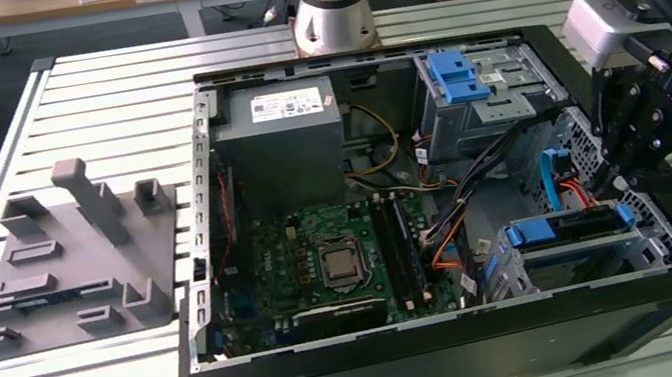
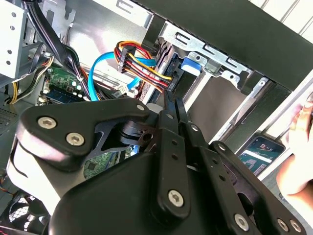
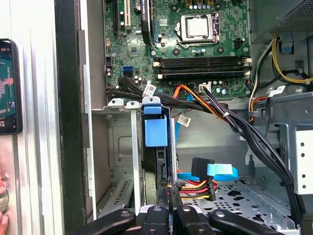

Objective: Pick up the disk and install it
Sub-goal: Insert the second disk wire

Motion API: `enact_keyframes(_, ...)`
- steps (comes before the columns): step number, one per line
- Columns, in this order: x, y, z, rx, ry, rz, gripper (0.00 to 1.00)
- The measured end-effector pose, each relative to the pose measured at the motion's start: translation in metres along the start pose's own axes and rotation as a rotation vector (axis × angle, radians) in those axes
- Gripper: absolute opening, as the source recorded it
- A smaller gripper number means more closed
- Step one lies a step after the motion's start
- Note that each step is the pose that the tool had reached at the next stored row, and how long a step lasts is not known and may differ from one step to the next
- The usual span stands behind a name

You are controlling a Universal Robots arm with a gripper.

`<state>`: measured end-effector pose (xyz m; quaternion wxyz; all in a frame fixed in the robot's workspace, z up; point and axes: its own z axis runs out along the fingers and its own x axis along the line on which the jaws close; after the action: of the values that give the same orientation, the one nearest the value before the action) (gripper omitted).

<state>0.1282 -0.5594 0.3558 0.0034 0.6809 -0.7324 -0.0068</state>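
My gripper (image 2: 172, 105) has its two thin fingers pressed together, tips close to the orange, red and yellow cable bundle (image 2: 139, 63); I cannot tell whether they pinch anything. Just beyond, the disk (image 3: 155, 131) stands on edge in its blue carrier, seated in the computer case's (image 1: 471, 354) lower drive bay. Farther in lies the green motherboard (image 3: 195, 49), then the grey power supply (image 1: 285, 121), whose white sticker carries print I cannot read. A phone (image 3: 7, 88) rests outside the case wall.
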Motion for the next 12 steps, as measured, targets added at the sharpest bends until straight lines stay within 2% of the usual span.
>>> enact_keyframes(8, 0.0000, 0.0001, 0.0000, 0.0000, -0.0001, 0.000, 0.16)
enact_keyframes(9, 0.0002, 0.0044, 0.0000, 0.0000, 0.0001, 0.000, 0.16)
enact_keyframes(12, 0.0008, 0.0101, 0.0002, 0.0002, -0.0001, 0.000, 0.16)
